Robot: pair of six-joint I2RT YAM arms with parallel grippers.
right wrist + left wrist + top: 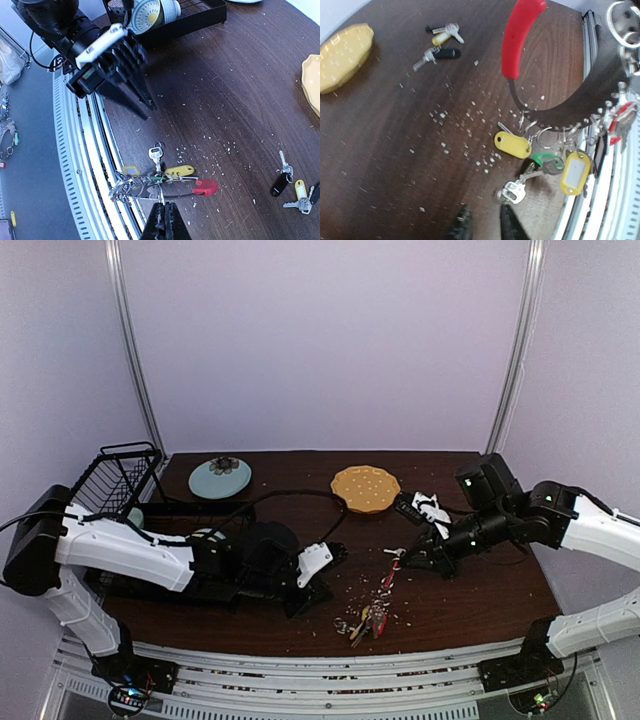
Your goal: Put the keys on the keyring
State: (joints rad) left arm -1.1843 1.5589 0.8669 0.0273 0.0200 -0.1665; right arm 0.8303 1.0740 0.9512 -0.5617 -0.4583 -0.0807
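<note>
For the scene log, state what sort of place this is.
Likely a robot test cell: plain white walls on metal poles enclose one dark table, with staged props such as a dish rack, a yellow plate and a keyring.

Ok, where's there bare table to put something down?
Bare wood lies between the teal round plate and the yellow round plate at the back, and in the front right corner, right of the silvery red-sectioned keyring. Crowded: around the black wire rack and the loose keys.
</note>
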